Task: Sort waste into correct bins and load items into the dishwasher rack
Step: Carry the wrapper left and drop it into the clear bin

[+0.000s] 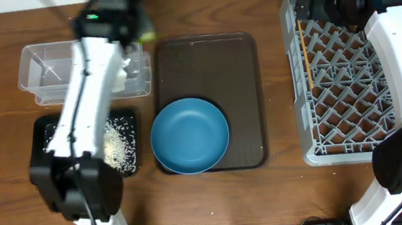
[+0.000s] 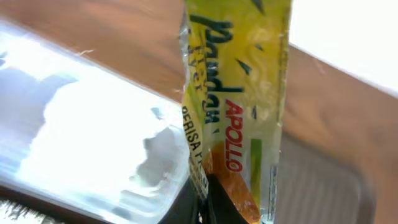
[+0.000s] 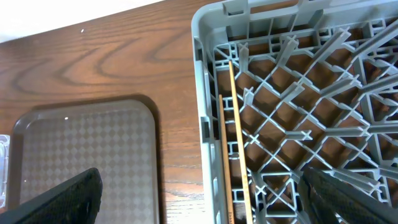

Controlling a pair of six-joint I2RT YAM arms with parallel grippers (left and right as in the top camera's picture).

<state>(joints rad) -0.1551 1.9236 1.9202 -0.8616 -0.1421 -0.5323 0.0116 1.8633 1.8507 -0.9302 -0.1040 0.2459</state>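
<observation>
Left gripper [image 1: 135,30] is clamped on the wrapper [image 2: 236,106], held at the far side, over the right end of the clear container [image 1: 46,70]. Right gripper [image 3: 200,180] is wide open over the rack's [image 1: 339,111] far left corner. Chopsticks [image 3: 236,137] lie inside along its left wall. Rice [image 1: 116,142] is in the black tray [image 1: 131,117]. Blue bowl [image 1: 189,135] sits on the brown tray [image 1: 241,61].

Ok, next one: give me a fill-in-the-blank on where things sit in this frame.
The left gripper is shut on the ___. The brown tray carries a ___. The black tray holds ___. The chopsticks lie in the ___.
Missing: wrapper; bowl; rice; rack.
</observation>
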